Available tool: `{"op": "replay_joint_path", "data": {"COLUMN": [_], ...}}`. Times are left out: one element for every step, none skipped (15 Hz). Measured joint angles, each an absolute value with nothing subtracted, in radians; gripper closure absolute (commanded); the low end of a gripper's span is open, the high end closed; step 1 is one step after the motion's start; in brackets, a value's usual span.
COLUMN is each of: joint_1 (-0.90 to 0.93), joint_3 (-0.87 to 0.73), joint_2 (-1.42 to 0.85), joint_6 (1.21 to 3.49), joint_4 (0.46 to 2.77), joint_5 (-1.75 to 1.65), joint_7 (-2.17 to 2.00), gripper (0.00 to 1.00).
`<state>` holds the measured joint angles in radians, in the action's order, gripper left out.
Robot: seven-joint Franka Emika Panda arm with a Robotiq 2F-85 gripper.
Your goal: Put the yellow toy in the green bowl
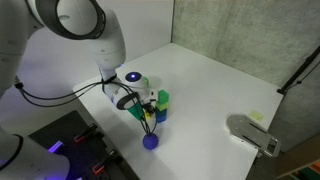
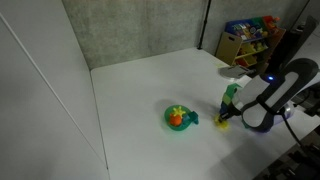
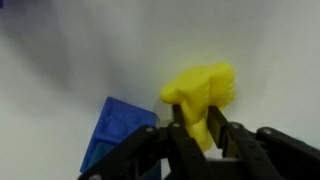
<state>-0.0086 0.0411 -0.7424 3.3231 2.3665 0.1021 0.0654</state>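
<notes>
Wrist view: the gripper (image 3: 203, 130) shows its jaws pinching the lower part of the yellow toy (image 3: 200, 88), just beside a blue cube (image 3: 115, 135) over the white table (image 2: 140, 85) — in the exterior views the green bowl (image 2: 169, 121) sits near but apart, and a purple ball (image 1: 150, 141) lies close by.

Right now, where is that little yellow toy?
In the wrist view the yellow toy is pinched in the hand, beside a blue cube; in an exterior view the green bowl lies apart from it.
</notes>
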Motion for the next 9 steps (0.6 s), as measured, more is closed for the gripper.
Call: {"op": "replay_joint_path", "data": {"joint_1": [-0.009, -0.009, -0.008, -0.007, -0.005, -0.002, 0.003, 0.01, 0.017], "joint_3": [0.043, 0.049, 0.056, 0.063, 0.07, 0.075, 0.078, 0.079, 0.079], "joint_2": [-0.741, -0.736, -0.729, -0.716, -0.7, -0.682, -0.659, -0.633, -0.607], "joint_6": [3.323, 3.323, 3.323, 3.323, 3.323, 3.323, 3.323, 3.322, 3.321], "joint_4": [2.367, 2.367, 2.368, 2.371, 2.374, 2.379, 2.384, 2.39, 2.396], "joint_5": [0.099, 0.094, 0.089, 0.087, 0.087, 0.087, 0.087, 0.087, 0.087], "joint_7": [0.065, 0.065, 0.064, 0.063, 0.063, 0.062, 0.059, 0.054, 0.046], "gripper": [0.92, 0.92, 0.92, 0.91, 0.91, 0.91, 0.91, 0.91, 0.91]}}
